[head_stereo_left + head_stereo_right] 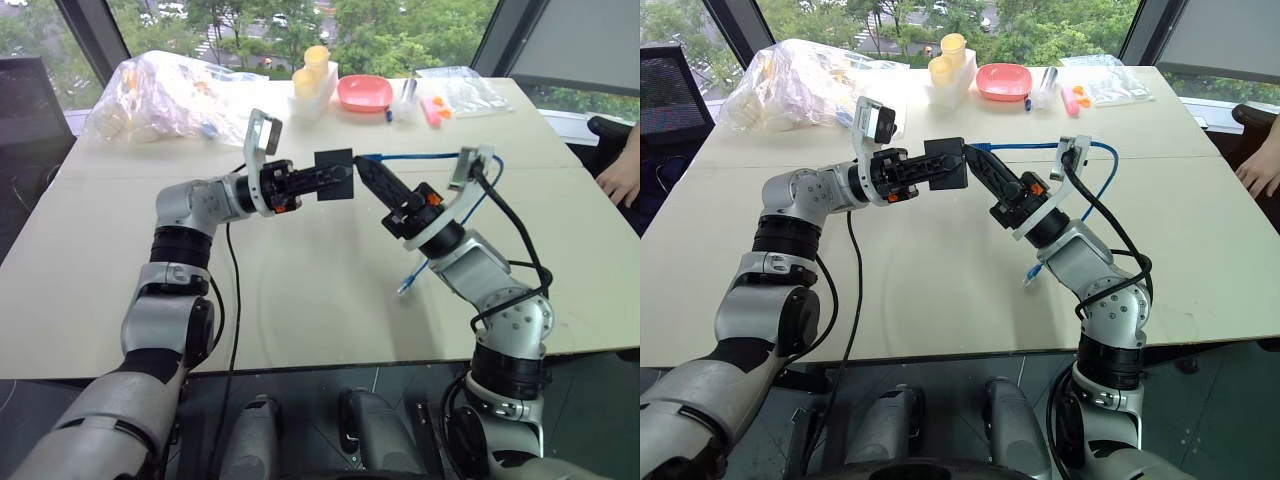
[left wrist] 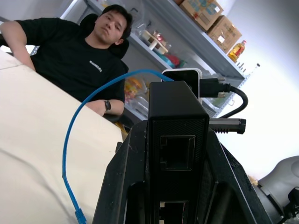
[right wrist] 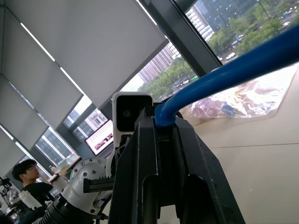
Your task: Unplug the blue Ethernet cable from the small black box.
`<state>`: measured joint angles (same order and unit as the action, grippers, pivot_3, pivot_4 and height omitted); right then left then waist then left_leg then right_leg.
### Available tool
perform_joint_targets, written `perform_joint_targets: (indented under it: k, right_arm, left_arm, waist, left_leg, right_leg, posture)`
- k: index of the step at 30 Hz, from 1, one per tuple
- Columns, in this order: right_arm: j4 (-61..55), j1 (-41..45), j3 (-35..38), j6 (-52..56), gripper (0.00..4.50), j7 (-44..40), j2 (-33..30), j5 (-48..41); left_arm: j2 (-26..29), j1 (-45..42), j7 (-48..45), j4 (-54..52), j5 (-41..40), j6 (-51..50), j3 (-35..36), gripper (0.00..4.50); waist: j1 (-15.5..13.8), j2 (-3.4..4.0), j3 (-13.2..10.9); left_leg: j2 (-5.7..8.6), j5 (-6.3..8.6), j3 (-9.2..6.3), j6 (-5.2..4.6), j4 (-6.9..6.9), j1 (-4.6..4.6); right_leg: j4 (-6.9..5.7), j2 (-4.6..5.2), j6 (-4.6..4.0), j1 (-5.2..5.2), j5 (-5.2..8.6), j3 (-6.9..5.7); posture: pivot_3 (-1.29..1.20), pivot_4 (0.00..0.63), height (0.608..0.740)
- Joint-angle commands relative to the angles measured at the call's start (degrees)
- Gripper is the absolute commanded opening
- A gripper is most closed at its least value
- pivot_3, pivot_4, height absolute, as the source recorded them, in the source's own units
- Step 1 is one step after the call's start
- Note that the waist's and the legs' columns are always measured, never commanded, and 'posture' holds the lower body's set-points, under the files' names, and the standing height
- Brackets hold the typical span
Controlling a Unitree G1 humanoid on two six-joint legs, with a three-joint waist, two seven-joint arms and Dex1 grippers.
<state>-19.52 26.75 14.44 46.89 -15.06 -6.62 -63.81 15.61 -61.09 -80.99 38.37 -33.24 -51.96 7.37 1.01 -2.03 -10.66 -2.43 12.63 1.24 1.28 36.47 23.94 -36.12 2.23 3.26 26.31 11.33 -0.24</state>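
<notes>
I see a pale beige counter (image 1: 300,300) running across most of the frame, with a seam crossing it in the upper half. In the upper left lies a crumpled clear plastic bag (image 1: 165,97) with pale items inside. At top centre stands a white holder (image 1: 312,95) carrying yellow cups (image 1: 315,65), and just to its right sits a pink bowl (image 1: 364,92). Further right I make out a small clear cup (image 1: 405,105), some pink and orange bits (image 1: 435,108) and another clear bag (image 1: 465,88). The free end of the blue Ethernet cable (image 1: 408,284) rests on the counter at centre right. A person's hand (image 1: 622,178) rests at the right edge.
</notes>
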Motion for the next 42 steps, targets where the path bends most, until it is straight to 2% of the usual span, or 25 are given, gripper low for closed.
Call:
perform_joint_targets:
  k: [1,7,11,15,19,21,25,29,32,34,35,39,42]
  right_arm:
    - [-0.5,0.0,0.5,-1.2,0.02,0.5,-0.4,-2.0]
    - [2.6,0.4,8.6,-5.2,0.02,6.2,-2.1,-6.9]
    - [3.5,0.2,9.4,-6.1,0.02,7.0,-4.0,-7.2]
    - [6.3,1.4,8.0,-6.6,0.02,7.4,-5.0,-4.3]
    - [13.6,4.7,5.2,-7.3,0.02,10.2,-5.9,2.3]
    - [22.5,8.7,4.5,-7.5,0.02,13.9,-6.6,7.3]
    - [37.7,15.1,6.7,-8.0,0.02,20.8,-7.8,13.8]
    - [42.0,17.0,8.3,-7.3,1.54,19.9,-8.7,15.0]
    - [40.6,16.3,9.0,-4.5,3.21,21.3,-8.6,15.1]
    - [36.5,14.1,8.2,1.0,4.31,18.9,-8.8,12.6]
    - [33.4,12.7,7.4,3.4,4.48,17.4,-8.7,11.5]
    - [20.9,5.4,4.6,10.3,4.48,16.8,-8.2,9.1]
    - [12.3,-0.1,2.3,11.0,4.48,13.6,-8.1,8.2]
  left_arm:
    - [0.9,-0.2,0.8,-1.9,-0.5,1.2,-0.1,0.55]
    - [5.8,-0.1,2.0,-0.5,-0.6,2.0,2.9,0.55]
    - [8.3,0.5,2.4,-0.4,-1.1,2.1,3.2,0.55]
    - [8.3,1.6,4.6,-1.1,0.3,4.5,2.9,0.55]
    - [4.8,3.2,13.4,-1.1,7.3,17.1,-0.1,0.55]
    - [2.2,4.2,18.8,-0.3,11.4,26.1,-1.6,0.55]
    - [-1.9,4.7,24.6,2.0,15.6,37.0,-2.9,0.55]
    - [-4.5,4.7,26.4,5.2,18.5,44.1,-4.7,0.55]
    - [-5.9,4.1,27.5,7.8,19.8,47.8,-5.2,0.55]
    - [-7.0,3.8,28.5,9.8,20.7,50.1,-5.4,0.55]
    - [-7.4,3.7,28.9,10.8,21.2,51.3,-5.6,0.55]
    - [-9.0,3.8,31.4,14.4,22.6,54.7,-6.0,0.55]
    - [-9.9,4.3,33.0,16.9,23.8,57.5,-6.3,0.55]
  waist:
    - [0.0,0.0,0.0]
    - [0.1,0.0,0.0]
    - [0.0,0.01,0.0]
    - [-0.1,0.02,0.0]
    - [-0.2,0.02,0.0]
    - [-0.2,0.02,0.0]
    - [-0.3,0.02,0.0]
    - [-0.3,0.02,0.0]
    - [-0.2,0.03,0.0]
    - [-0.2,0.03,0.0]
    - [-0.1,0.03,0.0]
    - [-0.2,0.04,0.0]
    - [-0.3,0.05,0.0]
  left_leg:
    - [0.0,0.0,0.0,0.0,0.0,0.0]
    - [0.0,0.0,0.0,0.0,0.01,0.0]
    - [-0.02,0.0,0.01,0.0,-0.02,-0.01]
    - [-0.03,0.0,0.0,0.0,-0.02,-0.04]
    - [-0.03,0.0,0.02,0.0,0.12,-0.01]
    - [-0.02,0.0,0.03,0.0,0.19,0.02]
    - [-0.03,0.02,0.05,-0.03,0.38,0.15]
    - [-0.01,0.08,0.06,-0.13,0.43,0.29]
    - [-0.01,0.12,0.06,-0.21,0.49,0.4]
    - [-0.01,0.16,0.07,-0.28,0.53,0.39]
    - [-0.01,0.17,0.07,-0.28,0.53,0.39]
    - [-0.03,0.2,0.05,-0.35,0.56,0.37]
    - [-0.03,0.23,0.05,-0.38,0.6,0.38]
  right_leg:
    - [0.0,0.0,0.0,0.0,0.0,0.0]
    - [0.0,0.0,0.0,0.0,0.0,0.0]
    - [0.0,-0.01,0.0,0.01,0.0,0.01]
    - [0.0,-0.02,0.0,-0.04,0.0,0.01]
    - [0.0,0.0,-0.04,-0.07,0.01,0.02]
    - [-0.01,0.01,-0.05,-0.06,0.0,0.04]
    - [0.0,0.01,-0.04,-0.05,-0.07,0.04]
    - [0.05,0.03,0.08,0.0,-0.1,0.04]
    - [0.06,0.03,0.25,0.08,-0.18,0.05]
    - [0.06,0.03,0.25,0.07,-0.18,0.05]
    - [0.05,0.02,0.25,0.07,-0.18,0.05]
    - [0.04,-0.01,0.25,0.04,-0.18,0.05]
    - [0.05,-0.01,0.26,0.03,-0.18,0.05]
  posture:
    - [0.0,0.15,0.74]
    - [0.0,0.15,0.74]
    - [0.0,0.15,0.74]
    - [0.0,0.15,0.74]
    - [0.0,0.15,0.74]
    - [0.0,0.15,0.74]
    - [0.0,0.15,0.74]
    - [0.0,0.15,0.74]
    - [0.0,0.15,0.74]
    - [0.0,0.15,0.74]
    - [0.0,0.15,0.74]
    - [0.0,0.15,0.74]
    - [0.0,0.15,0.74]
